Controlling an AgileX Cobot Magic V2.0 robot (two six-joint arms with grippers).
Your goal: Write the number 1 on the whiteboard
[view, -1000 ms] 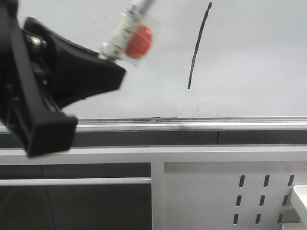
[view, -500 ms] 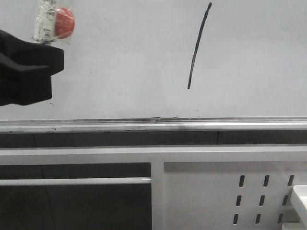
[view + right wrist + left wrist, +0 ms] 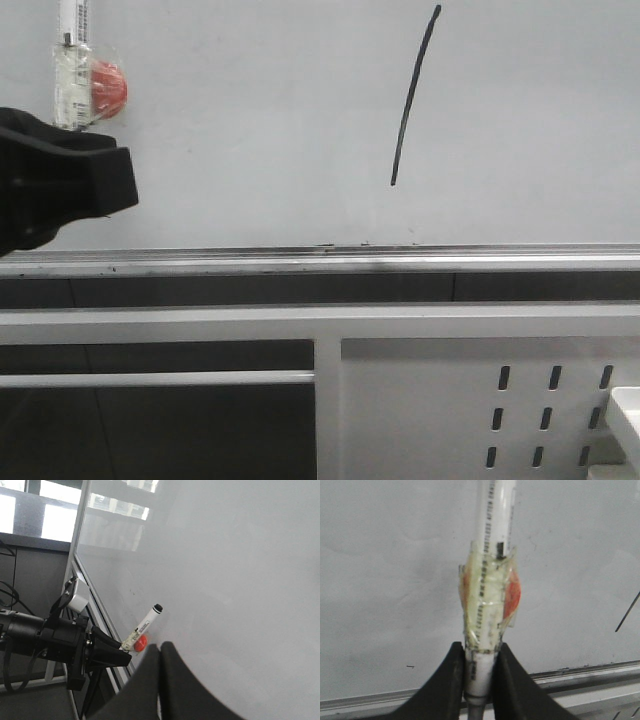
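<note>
Whiteboard: the whiteboard (image 3: pixel 250 130) fills the upper part of the front view, glossy white-grey, with a silver rail (image 3: pixel 320 260) along its lower edge.
Number 1: the number 1 (image 3: pixel 413 96) is a thin black stroke right of the board's centre, slightly slanted, thicker at its upper end, its lower end well above the rail. In the left wrist view only a short piece of it shows at the frame's edge (image 3: pixel 627 612).
Left gripper: the left gripper (image 3: pixel 479 652) has its jaws closed on the lower barrel of a marker (image 3: pixel 490 565); in the front view it sits at the far left (image 3: pixel 60 185).
Marker: white barrel, wrapped in clear tape with a red-orange lump (image 3: pixel 103 87) on one side. It stands nearly upright out of the jaws; its top runs out of the front frame. In the right wrist view its dark tip (image 3: pixel 157 608) points up along the board; whether it touches cannot be told.
Stroke versus jaws: the number 1 lies well apart from the left jaws, off to their right.
Right gripper: the right gripper (image 3: pixel 160 655) shows two dark fingers pressed together, jaws narrow, holding nothing, near the board.
Below the board: a white perforated panel (image 3: pixel 490 410) at lower right.
</note>
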